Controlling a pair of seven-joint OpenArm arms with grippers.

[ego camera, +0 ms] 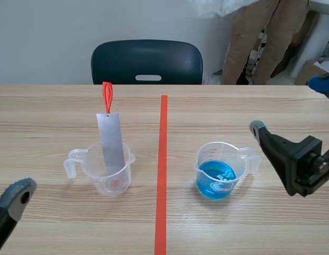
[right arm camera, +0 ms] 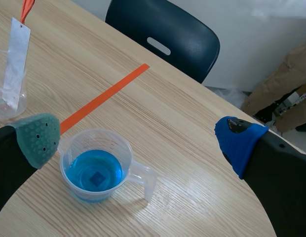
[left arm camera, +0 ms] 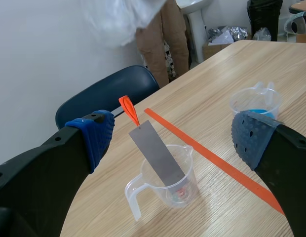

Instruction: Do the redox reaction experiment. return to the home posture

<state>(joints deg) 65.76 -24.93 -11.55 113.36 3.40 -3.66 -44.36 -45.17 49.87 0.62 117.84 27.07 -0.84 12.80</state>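
A clear beaker stands left of the tape line, holding a grey metal strip with an orange-red tag on top, leaning on the rim. A second clear beaker with blue liquid stands right of the line; a small dark square shows in the liquid. My left gripper hangs open, back from the strip beaker; one of its fingers shows low at the near left. My right gripper is open, raised near the blue beaker, holding nothing.
An orange-red tape line runs down the middle of the wooden table. A dark blue chair stands at the far edge. A person's legs are behind it at the right, with boxes on the floor.
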